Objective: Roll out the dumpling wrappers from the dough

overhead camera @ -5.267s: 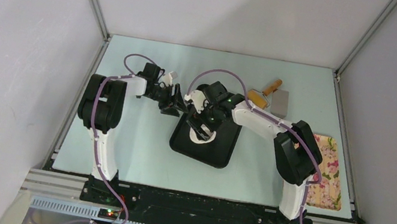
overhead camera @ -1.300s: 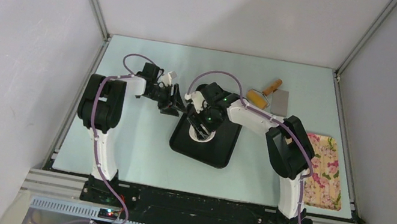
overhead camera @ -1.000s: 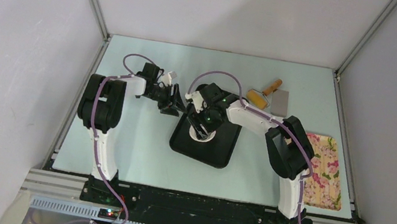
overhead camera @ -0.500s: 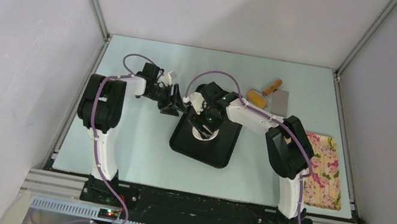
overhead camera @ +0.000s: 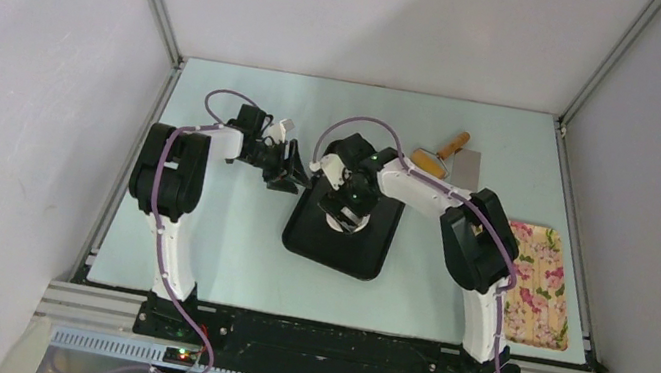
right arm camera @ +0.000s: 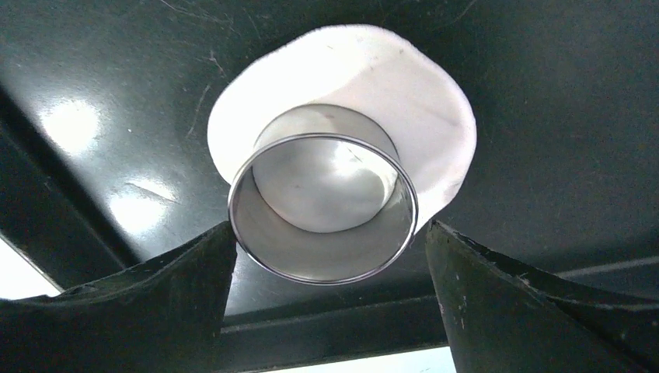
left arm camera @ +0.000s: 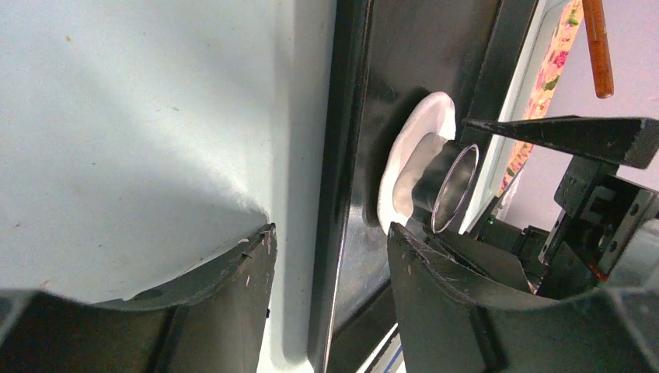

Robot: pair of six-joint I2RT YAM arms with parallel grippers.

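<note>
The dough (right arm camera: 435, 116) lies flattened into a white disc on the black tray (right arm camera: 544, 116). A round steel cup (right arm camera: 322, 256) stands mouth-up, pressed into the disc's middle. My right gripper (right arm camera: 330, 229) is open and hangs over the cup with one finger on each side, both just off its rim. From above, the right gripper (overhead camera: 346, 211) hides most of the dough on the tray (overhead camera: 366, 253). My left gripper (left arm camera: 330, 229) is open and straddles the tray's left rim (left arm camera: 342, 155), with gaps on both sides. The dough (left arm camera: 404, 148) and cup (left arm camera: 455, 186) show beyond it.
A roller with a wooden handle (overhead camera: 432, 161) and a grey scraper (overhead camera: 467, 171) lie behind the tray on the right. A floral cloth (overhead camera: 543, 283) sits at the table's right edge. Walls close in the table on three sides.
My right gripper's jaws have spread away from the steel cup, which stays standing in the dough, and the wrist has shifted slightly right. The left arm has not moved.
</note>
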